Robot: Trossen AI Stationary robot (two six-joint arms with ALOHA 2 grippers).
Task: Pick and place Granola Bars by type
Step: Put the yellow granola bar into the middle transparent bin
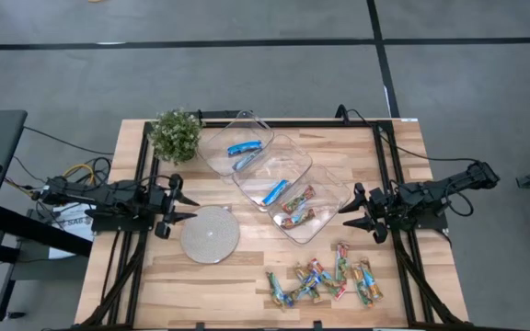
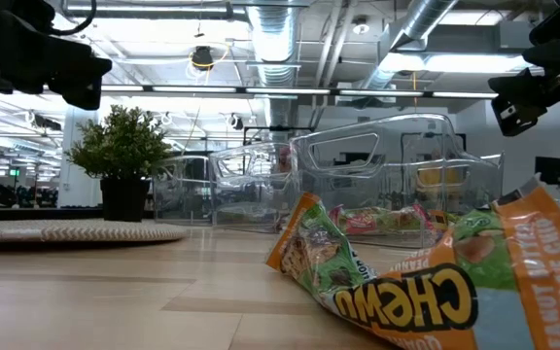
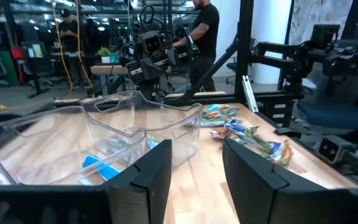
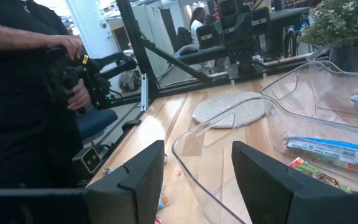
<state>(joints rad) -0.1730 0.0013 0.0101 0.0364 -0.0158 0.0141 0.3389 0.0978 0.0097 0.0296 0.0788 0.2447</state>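
Note:
Several multicoloured granola bars point(image 1: 325, 280) lie in a loose heap on the table's near side, right of centre; in the low view one wrapper point(image 2: 406, 282) fills the foreground, and in the left wrist view the heap point(image 3: 244, 134) lies beyond the trays. Blue-and-white bars point(image 1: 247, 147) lie in the far clear tray, another blue bar point(image 1: 276, 191) in the middle tray, and multicoloured bars point(image 1: 297, 207) in the near tray. My left gripper point(image 1: 180, 207) hovers open at the table's left side, beside the disc. My right gripper point(image 1: 352, 210) hovers open at the right, beside the near tray.
Three clear plastic trays point(image 1: 265, 175) run diagonally across the table's middle. A round grey disc point(image 1: 210, 234) lies near the left gripper, and a small potted plant point(image 1: 175, 135) stands at the far left. A person's hands point(image 4: 73, 68) show beyond the table.

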